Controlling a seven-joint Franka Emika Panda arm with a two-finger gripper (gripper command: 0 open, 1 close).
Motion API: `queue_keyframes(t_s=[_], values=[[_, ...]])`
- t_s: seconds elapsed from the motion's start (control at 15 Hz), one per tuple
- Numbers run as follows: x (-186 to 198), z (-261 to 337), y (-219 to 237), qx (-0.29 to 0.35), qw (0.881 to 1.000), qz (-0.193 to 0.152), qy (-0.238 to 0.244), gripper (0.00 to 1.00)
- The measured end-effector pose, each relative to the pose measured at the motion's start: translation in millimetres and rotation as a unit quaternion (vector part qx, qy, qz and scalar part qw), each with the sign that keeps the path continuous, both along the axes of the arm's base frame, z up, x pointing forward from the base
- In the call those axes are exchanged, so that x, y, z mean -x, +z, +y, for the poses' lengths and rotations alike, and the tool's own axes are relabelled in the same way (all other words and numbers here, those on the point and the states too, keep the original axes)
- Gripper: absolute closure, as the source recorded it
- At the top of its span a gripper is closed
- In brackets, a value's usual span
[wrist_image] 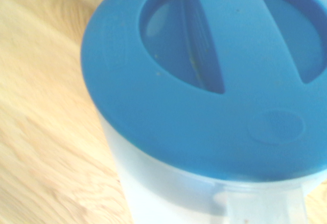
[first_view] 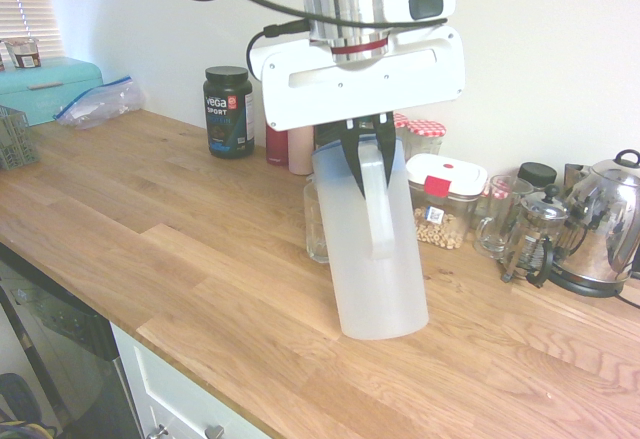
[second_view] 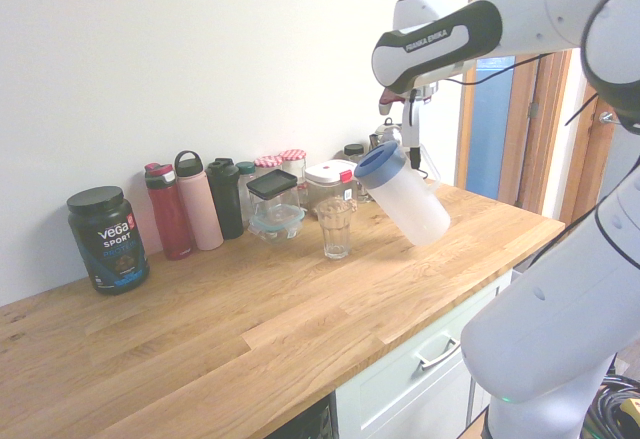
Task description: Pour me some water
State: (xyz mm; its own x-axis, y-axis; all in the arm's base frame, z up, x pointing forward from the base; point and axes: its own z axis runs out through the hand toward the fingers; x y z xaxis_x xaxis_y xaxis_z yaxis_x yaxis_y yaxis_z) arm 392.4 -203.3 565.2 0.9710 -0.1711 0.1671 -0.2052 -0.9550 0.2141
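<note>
Step in hand, as we judge it: the carry-and-tip. The gripper (first_view: 367, 149) is clamped on the handle of the pitcher (first_view: 370, 249), dark fingers pinched either side of the handle's top. The pitcher hangs clear of the wooden countertop (first_view: 200, 259), tilted, with its blue lid (second_view: 380, 162) leaning toward the drinking glass (second_view: 336, 227). The glass stands upright on the counter, just beside the lid end and a little lower. We see no water in the glass; whether the frosted pitcher holds any we cannot tell.

Next move, in our estimate: bring the lid's pouring edge over the mouth of the glass, then tip further and slowly — the lid's opening must face the glass, and from the wrist view we cannot tell which part of the lid (wrist_image: 204, 81) is the spout. Risk is water running onto the counter short of the rim.

Count:
- pitcher — one, held.
- glass in the pouring spot — one.
- tall bottles against the wall — three: red (second_view: 167, 211), pink (second_view: 197, 202), dark green (second_view: 225, 197).
- protein tub (second_view: 106, 238) — one.
- kettle (first_view: 605, 229) — one.
- French press (first_view: 535, 234) — one.
- lidded jars and containers behind the glass — several, overlapping; we cannot count them surely.
</note>
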Motion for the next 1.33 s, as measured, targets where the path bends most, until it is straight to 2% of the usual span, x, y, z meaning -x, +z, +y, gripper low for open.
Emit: queue_keyframes(t_s=[0.27,0.6,1.0,1.33], values=[[-46.1,15.7,-8.8,0.065,0.996,0.054,0.023,1.0],[-86.1,44.9,-21.7,0.096,0.991,0.09,0.033,1.0],[-99.9,73.1,-12.3,0.149,0.981,0.121,0.038,1.0],[-109.1,89.1,-27.4,0.187,0.97,0.151,0.044,1.0]])
